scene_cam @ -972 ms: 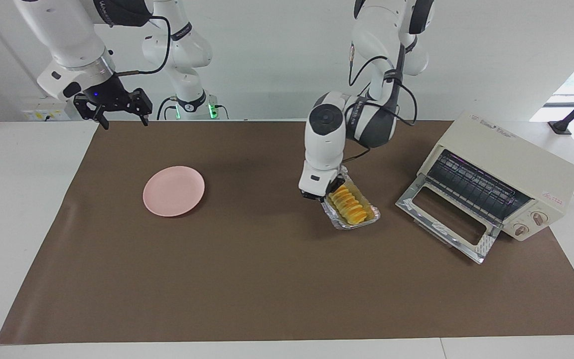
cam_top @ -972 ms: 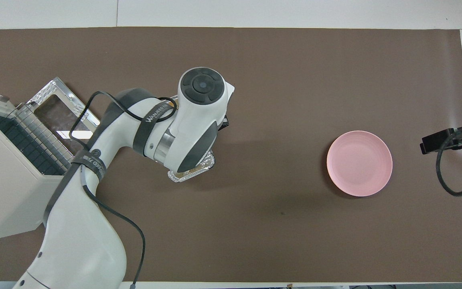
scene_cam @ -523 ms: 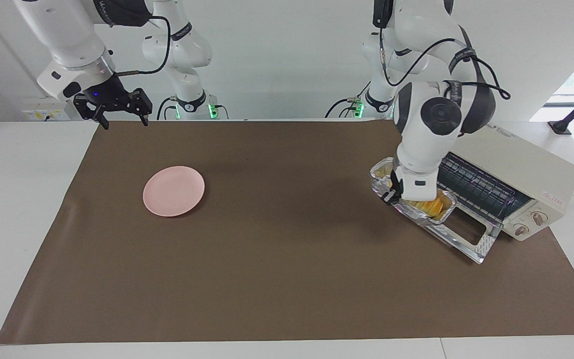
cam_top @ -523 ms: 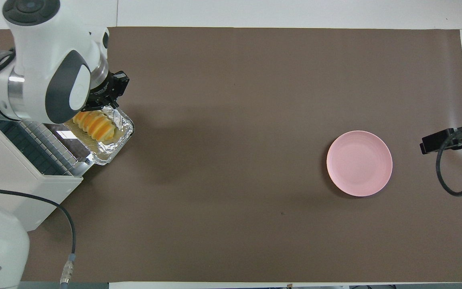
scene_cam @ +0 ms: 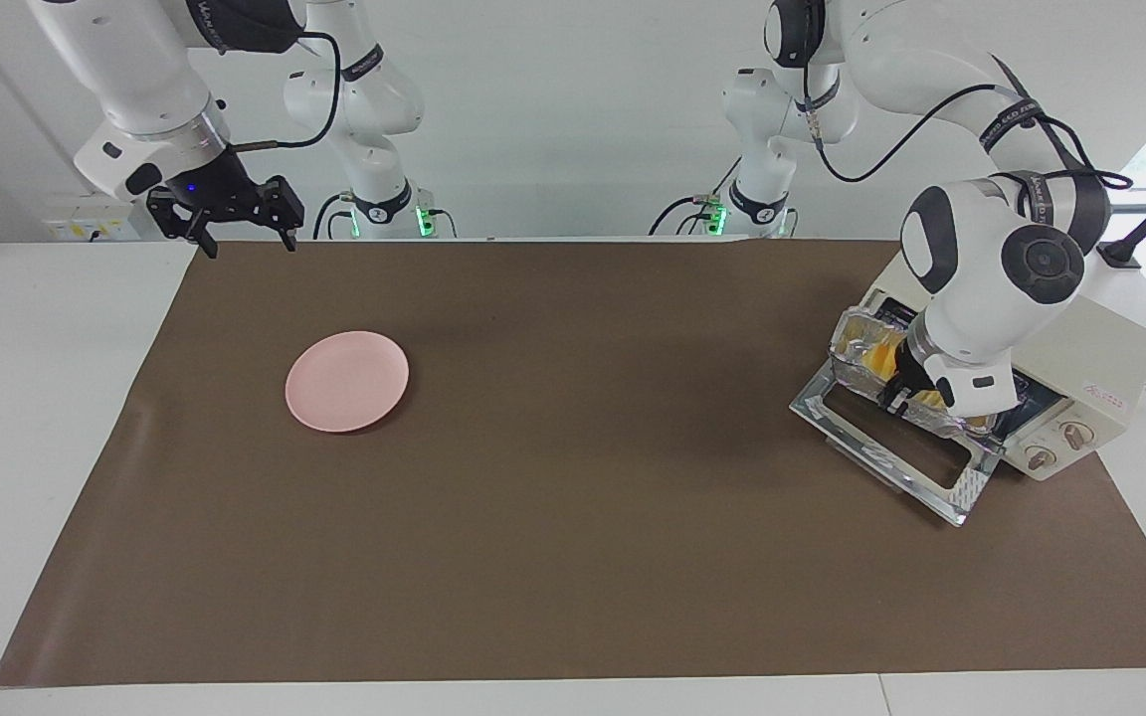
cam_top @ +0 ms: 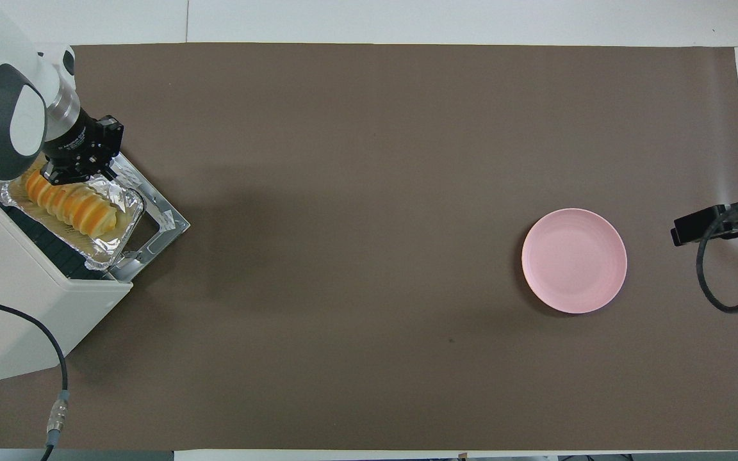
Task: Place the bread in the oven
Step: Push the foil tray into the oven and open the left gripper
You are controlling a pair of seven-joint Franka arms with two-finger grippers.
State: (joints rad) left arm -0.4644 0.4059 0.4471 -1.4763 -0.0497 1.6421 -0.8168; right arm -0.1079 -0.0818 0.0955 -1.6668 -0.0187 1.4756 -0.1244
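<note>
crinkled shiny silver foil tray (cam_top: 127, 203): metallic, creased | cream-white boxy oven (scene_cam: 1080, 343): smooth matt casing, glass door, wire rack | round pink plate (cam_top: 574, 260): smooth, matt | brown desk cover (cam_top: 369, 288): matt, paper-like

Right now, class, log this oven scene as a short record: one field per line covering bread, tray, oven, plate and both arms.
bread: in foil tray
foil tray: held at oven mouth, over open door
left end effector: grips tray's rim
right end effector: open, waits above mat's edge
pink plate: bare, toward the right arm's end
</note>
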